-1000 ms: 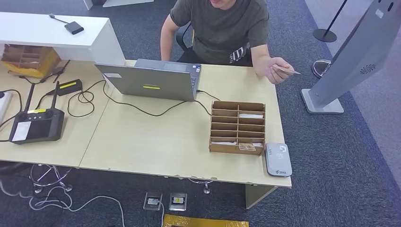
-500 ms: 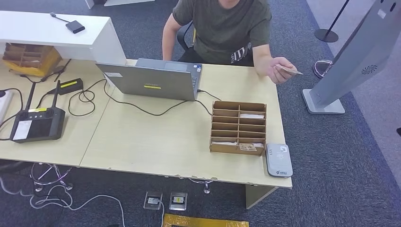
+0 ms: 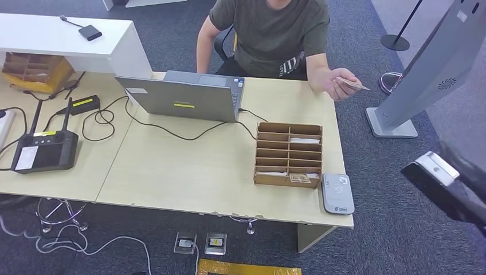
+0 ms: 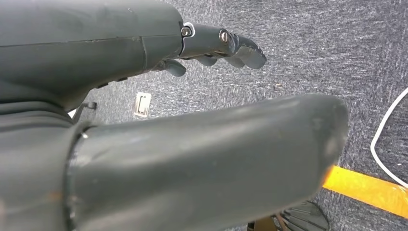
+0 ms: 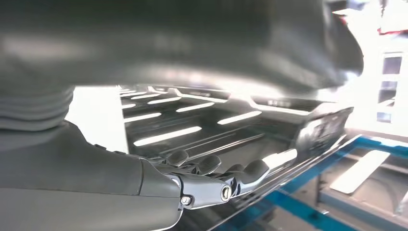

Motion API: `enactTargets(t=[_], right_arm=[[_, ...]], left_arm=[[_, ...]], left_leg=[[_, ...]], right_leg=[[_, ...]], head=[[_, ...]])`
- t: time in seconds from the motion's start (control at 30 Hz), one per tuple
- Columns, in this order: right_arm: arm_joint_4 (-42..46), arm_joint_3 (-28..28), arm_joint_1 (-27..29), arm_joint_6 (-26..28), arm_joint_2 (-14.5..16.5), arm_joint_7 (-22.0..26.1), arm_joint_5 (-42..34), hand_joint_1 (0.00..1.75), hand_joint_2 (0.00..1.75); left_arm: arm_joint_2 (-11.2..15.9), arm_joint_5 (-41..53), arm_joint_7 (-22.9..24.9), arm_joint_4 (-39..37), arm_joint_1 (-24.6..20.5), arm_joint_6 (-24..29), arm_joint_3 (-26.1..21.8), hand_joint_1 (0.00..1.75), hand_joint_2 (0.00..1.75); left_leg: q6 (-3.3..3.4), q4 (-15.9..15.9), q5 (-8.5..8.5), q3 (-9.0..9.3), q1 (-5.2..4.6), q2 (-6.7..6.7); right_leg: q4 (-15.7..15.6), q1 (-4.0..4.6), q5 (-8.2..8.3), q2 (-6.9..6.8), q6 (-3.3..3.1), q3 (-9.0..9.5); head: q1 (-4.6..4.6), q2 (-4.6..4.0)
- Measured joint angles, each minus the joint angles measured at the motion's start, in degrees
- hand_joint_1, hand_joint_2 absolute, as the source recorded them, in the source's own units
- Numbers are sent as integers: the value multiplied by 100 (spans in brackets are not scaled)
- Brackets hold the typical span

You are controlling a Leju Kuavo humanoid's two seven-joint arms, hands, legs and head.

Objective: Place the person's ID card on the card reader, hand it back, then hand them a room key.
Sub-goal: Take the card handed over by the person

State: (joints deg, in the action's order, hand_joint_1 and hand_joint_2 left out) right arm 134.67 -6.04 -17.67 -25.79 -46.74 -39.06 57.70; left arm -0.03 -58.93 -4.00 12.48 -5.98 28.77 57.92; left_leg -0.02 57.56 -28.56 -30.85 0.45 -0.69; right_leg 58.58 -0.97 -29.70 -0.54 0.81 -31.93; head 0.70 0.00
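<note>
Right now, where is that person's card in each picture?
Head view: card in the person's hand, beyond the desk's far right corner.
Left wrist view: not in it.
Right wrist view: not in it.
Shared landmark: grey carpet, head and left wrist views.

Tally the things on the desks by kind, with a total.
Laptop: 1
Card reader: 1
Cardboard slotted organiser: 2
Black controller with antennas: 1
Black box with a yellow label: 1
Small dark device on the white counter: 1
Total: 7
</note>
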Motion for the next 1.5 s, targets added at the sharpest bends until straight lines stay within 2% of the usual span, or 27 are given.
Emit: enactTargets(t=[0.2,0.37,0.5,0.63,1.23,1.5], right_arm=[[-272,-778,-205,145,279,-1,-39,0,175],[-664,-1188,-248,289,452,-2,-244,0,175],[-1146,-1527,-275,739,652,-2,-321,0,175],[-1559,-1807,-330,870,816,-2,-410,0,175],[-2348,-2206,-449,963,1095,-2,-637,0,175],[-2789,-2368,-703,1532,1186,-3,-712,0,175]], left_arm=[[-1,2,2,0,-1,26,28,0,0],[3,45,93,0,-1,-19,46,0,0],[1,84,147,0,-2,-57,113,0,0],[-8,93,149,0,-1,-61,154,0,0],[-5,131,149,0,0,-57,254,0,0],[-6,89,191,0,0,-38,284,0,0]], left_leg=[[-1,0,1,-2,2,-2],[-1,0,0,-3,2,-2],[-1,0,1,-3,2,-1],[-1,0,1,-3,2,-2],[-1,1,1,-2,2,-2],[-2,1,1,-2,2,-1]], right_leg=[[0,2,0,-2,0,0],[0,2,0,-2,0,0],[0,2,0,-2,0,0],[0,2,0,-2,0,-1],[0,2,0,-1,0,-1],[0,2,0,-1,0,-1]], head=[[1,0],[1,0],[0,0],[1,0],[1,0],[0,0]])
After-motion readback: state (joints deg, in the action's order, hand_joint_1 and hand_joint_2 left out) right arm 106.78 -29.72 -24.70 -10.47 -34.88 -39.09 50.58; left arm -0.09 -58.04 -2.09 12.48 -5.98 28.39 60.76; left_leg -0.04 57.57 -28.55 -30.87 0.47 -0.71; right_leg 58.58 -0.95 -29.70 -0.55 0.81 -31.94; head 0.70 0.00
